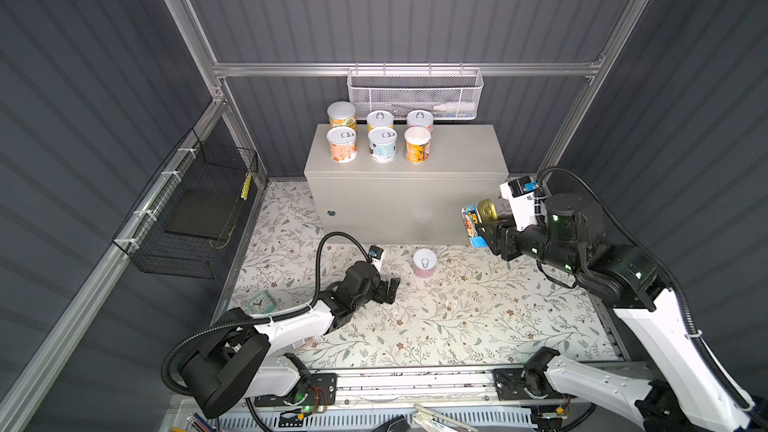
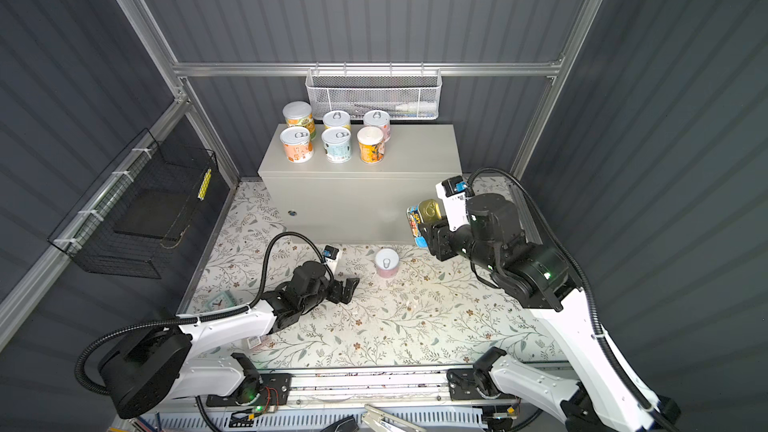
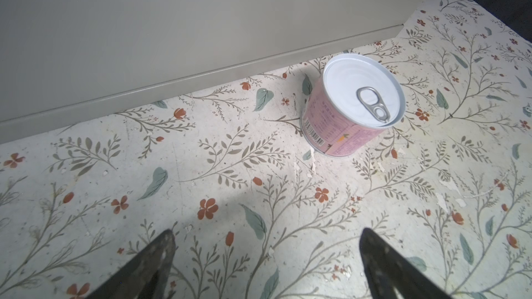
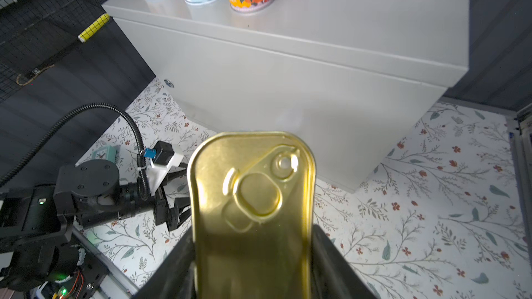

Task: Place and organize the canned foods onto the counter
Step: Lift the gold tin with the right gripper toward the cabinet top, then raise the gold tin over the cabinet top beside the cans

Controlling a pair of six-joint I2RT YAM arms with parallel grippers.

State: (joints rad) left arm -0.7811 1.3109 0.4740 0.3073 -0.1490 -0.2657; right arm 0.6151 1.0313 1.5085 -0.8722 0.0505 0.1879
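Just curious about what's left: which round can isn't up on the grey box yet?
The pink can, standing alone on the flowered floor; the six others stand on the box.

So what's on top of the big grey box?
Six round cans stand on the box in two rows of three. Front cans partly hide the back ones' labels.

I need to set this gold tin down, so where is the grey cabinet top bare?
On the beige-grey metal cabinet, the right half of the top is bare, bordered by the orange-labelled round can on its left, the white mesh basket behind, and the cabinet's right and front edges. The left half is crowded: six round cans in two rows.
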